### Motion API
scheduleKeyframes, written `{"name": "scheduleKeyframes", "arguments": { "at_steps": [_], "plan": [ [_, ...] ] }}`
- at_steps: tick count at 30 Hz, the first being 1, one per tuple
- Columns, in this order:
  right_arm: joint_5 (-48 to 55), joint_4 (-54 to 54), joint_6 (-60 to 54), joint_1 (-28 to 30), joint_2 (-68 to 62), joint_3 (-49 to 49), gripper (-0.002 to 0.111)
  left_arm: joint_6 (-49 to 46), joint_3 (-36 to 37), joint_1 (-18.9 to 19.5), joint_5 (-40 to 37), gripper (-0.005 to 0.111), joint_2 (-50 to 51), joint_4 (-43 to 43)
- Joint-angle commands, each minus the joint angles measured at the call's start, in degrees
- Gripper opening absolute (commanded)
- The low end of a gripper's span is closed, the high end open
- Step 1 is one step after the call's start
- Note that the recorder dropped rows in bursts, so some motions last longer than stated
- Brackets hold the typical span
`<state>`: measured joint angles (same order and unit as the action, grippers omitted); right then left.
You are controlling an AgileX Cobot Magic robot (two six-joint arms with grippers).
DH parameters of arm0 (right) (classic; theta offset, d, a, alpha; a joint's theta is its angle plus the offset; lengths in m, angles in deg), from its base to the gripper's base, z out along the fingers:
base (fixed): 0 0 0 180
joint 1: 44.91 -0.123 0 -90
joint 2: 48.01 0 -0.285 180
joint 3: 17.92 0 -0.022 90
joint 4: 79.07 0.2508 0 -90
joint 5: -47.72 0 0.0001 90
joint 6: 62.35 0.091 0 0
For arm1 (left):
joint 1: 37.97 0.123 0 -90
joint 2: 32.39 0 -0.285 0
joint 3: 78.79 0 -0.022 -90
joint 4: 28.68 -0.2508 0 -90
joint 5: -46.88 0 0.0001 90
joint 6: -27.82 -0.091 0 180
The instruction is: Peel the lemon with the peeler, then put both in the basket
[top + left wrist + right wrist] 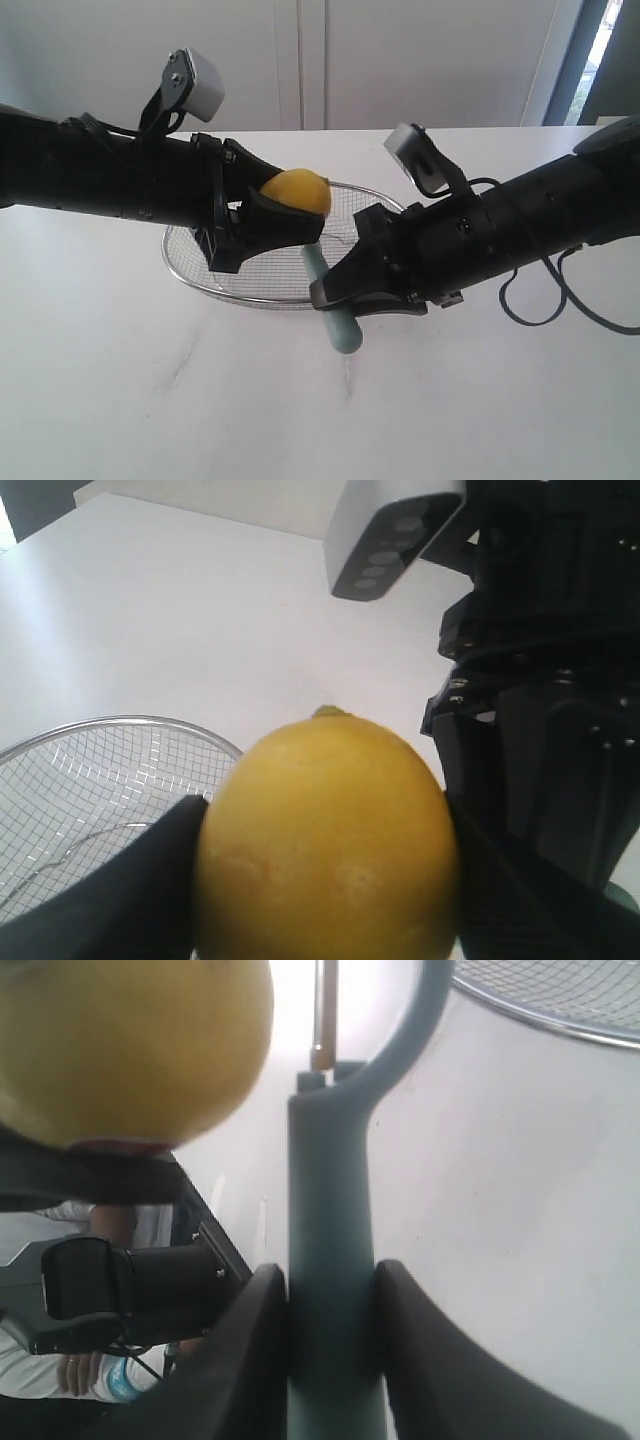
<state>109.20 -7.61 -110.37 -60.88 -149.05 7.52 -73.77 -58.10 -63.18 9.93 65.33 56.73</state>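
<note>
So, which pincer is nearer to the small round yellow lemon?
Left. The left pincer grips the small round yellow lemon between its fingers. The right pincer, shut on the slim teal-handled peeler, sits close beside it.

so the lemon (pixel 296 190) sits pinched in the left gripper (pixel 300 207) above the basket (pixel 185 255), which is on the table (pixel 150 400), and just right of it the right gripper (pixel 326 292) clamps the peeler (pixel 342 330), head beside the lemon, handle end hanging past the basket's front rim
</note>
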Motion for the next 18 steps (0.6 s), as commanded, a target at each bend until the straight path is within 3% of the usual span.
{"name": "scheduleKeyframes", "arguments": {
  "at_steps": [1,18],
  "plan": [
    [-0.6,1.0,0.6,0.0,0.7,0.2,0.000,-0.4,0.1,-0.1,-2.1,0.000,-0.5,1.1],
    [-4.5,0.5,4.0,0.0,6.8,0.2,0.000,-0.4,0.1,-0.1,-2.1,0.000,-0.5,1.1]
  ]
}}
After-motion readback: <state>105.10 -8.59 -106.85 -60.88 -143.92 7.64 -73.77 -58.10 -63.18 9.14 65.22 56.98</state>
